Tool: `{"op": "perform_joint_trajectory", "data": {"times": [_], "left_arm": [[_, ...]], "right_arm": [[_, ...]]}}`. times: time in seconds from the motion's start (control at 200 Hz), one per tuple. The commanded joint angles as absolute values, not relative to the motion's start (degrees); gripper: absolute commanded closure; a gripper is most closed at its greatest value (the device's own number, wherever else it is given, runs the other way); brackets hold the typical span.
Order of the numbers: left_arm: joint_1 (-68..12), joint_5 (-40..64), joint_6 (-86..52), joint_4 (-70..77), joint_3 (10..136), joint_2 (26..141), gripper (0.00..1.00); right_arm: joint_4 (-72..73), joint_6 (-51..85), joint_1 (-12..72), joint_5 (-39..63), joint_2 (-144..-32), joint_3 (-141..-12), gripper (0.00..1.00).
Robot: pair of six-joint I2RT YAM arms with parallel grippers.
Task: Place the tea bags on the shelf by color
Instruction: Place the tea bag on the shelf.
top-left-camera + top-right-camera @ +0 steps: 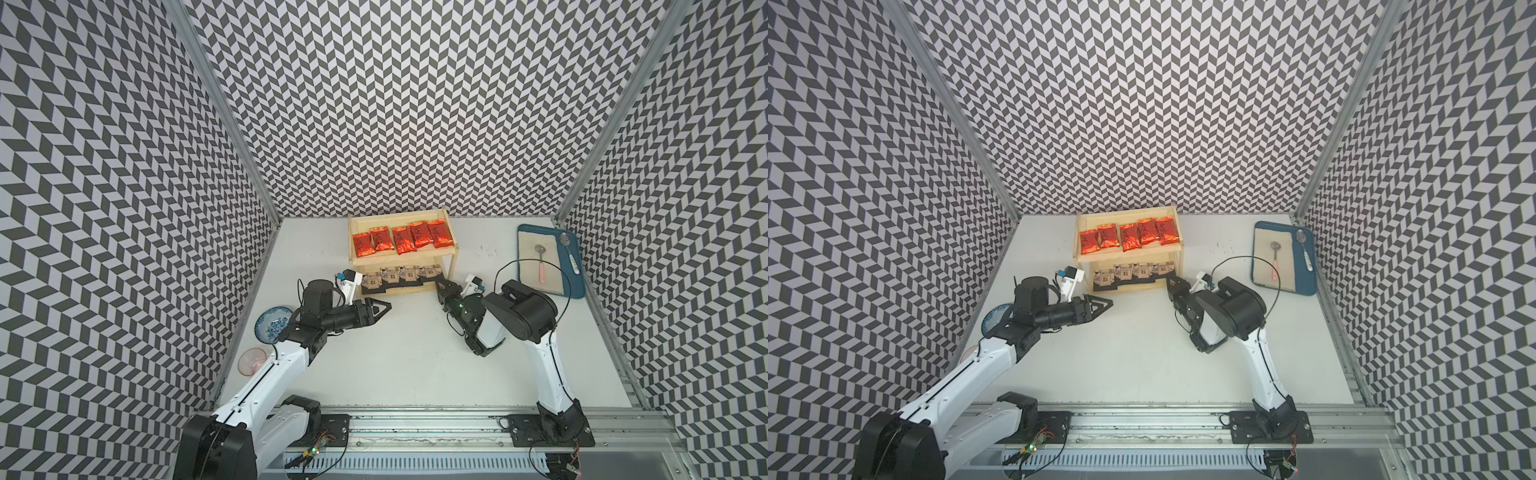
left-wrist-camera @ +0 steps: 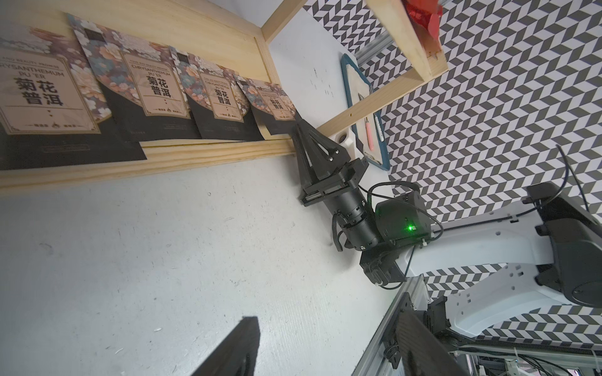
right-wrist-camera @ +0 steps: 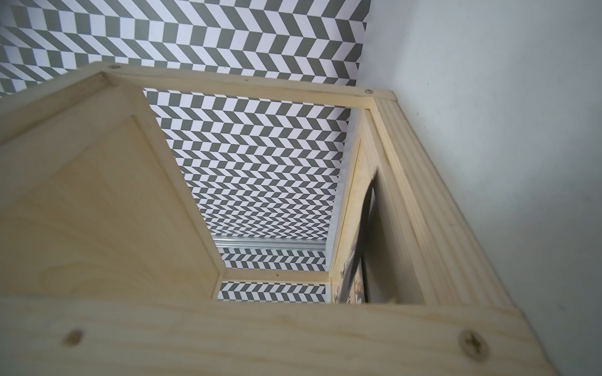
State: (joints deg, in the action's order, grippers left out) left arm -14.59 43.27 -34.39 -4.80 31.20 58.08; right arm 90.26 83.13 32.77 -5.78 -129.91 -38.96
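My left gripper (image 1: 384, 311) hangs over the bare white table (image 1: 415, 353) just in front of the shelf's (image 1: 399, 262) left front corner, with its jaws spread wide and nothing between them. My right gripper (image 1: 439, 284) is at the right front corner of the lower board. In the left wrist view its fingers (image 2: 312, 146) run together to a narrow point right at the corner of the rightmost black packet (image 2: 273, 107). I cannot tell whether they pinch that corner or stand a little apart from it. All four black packets (image 1: 409, 273) lie in a row on the lower board, each overlapping the next. The five red sachets (image 1: 402, 240) lie side by side on the rimmed top board, some overlapping. On my right a blue tray (image 1: 575, 266) holds a pink-handled spoon (image 1: 541, 266). On my left a blue dish (image 1: 273, 325) and a pink bowl (image 1: 252, 361) sit at the table's edge.
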Motion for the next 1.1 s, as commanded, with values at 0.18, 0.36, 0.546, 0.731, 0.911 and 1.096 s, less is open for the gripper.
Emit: {"op": "perform_joint_trajectory", "data": {"times": [0.18,0.36,0.546,0.731,0.911,1.096], "left_arm": [[-14.33,44.03,-34.19,-4.02,31.24,57.77,0.28],[-14.32,44.03,-34.23,-4.12,31.14,57.40,0.28],[-14.32,43.90,-34.19,-4.09,31.18,57.18,0.28],[-14.29,43.95,-34.20,-4.13,31.16,56.87,0.29],[-14.24,43.77,-34.20,-4.19,31.20,56.60,0.29],[-14.24,43.68,-34.19,-4.20,31.12,56.59,0.29]], "right_arm": [[100.85,85.31,32.37,-4.76,-128.58,-37.84,0.78],[93.10,86.98,31.92,-3.28,-125.34,-37.35,0.64],[83.23,88.75,31.32,-0.73,-121.80,-38.18,0.54],[67.70,89.08,30.72,2.83,-118.53,-42.38,0.51],[56.27,90.33,30.18,6.45,-117.84,-46.01,0.50],[52.92,90.60,29.97,5.95,-115.88,-45.61,0.50]]}}
